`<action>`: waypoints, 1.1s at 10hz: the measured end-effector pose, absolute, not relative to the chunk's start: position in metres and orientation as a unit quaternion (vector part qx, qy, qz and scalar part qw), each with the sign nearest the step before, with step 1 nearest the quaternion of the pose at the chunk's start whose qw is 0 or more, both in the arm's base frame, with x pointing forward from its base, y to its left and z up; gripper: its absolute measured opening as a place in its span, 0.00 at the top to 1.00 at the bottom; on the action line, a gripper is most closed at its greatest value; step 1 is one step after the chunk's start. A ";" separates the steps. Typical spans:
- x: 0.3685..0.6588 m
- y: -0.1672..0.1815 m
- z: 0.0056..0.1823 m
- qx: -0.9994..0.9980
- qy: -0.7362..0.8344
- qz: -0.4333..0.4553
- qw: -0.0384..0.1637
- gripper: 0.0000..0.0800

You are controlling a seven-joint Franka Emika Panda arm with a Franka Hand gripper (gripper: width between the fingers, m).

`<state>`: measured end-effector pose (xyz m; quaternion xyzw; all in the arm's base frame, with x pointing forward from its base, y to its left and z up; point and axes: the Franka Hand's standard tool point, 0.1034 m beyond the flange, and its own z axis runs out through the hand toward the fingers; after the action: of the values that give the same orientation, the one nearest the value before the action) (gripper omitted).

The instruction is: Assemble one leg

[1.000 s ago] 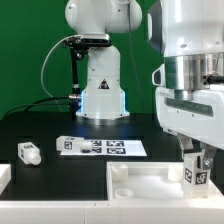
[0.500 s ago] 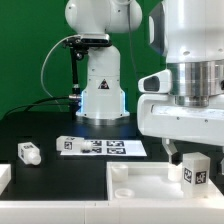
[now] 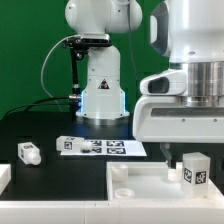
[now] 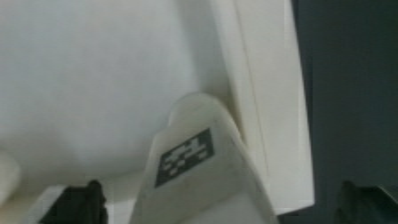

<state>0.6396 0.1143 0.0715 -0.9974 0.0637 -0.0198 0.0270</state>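
A white leg [image 3: 195, 168] with a black-and-white tag stands upright at the corner of the large white tray-like piece [image 3: 135, 186], at the exterior view's right. My gripper [image 3: 188, 147] hangs just above it, open. In the wrist view the leg [image 4: 199, 160] stands between my two dark fingertips [image 4: 75, 202], which are spread wide and do not touch it. A second leg [image 3: 28, 152] lies on the black table at the exterior view's left.
The marker board [image 3: 100, 146] lies flat in the middle of the table. The robot's white base [image 3: 100, 85] stands behind it, with a green backdrop. A white piece [image 3: 4, 176] shows at the left edge.
My gripper has opened, let go of the leg and moved down slightly. The leg stays upright at the tray's corner.
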 end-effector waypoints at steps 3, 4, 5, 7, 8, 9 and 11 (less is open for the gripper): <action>0.640 0.112 0.072 -0.996 0.080 -0.020 0.027 0.34; 0.640 0.113 0.072 -0.994 0.108 -0.019 0.029 0.34; 0.640 0.113 0.072 -0.989 0.142 -0.018 0.029 0.52; 0.640 0.112 0.072 -0.979 0.202 -0.016 0.031 0.64; 0.640 0.112 0.072 -0.971 0.237 -0.015 0.033 0.64; 0.640 0.112 0.072 -0.965 0.259 -0.015 0.033 0.64; 0.640 0.112 0.072 -0.913 0.405 -0.010 0.034 0.64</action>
<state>0.6401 0.1124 0.0718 -0.9135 0.4054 -0.0105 0.0338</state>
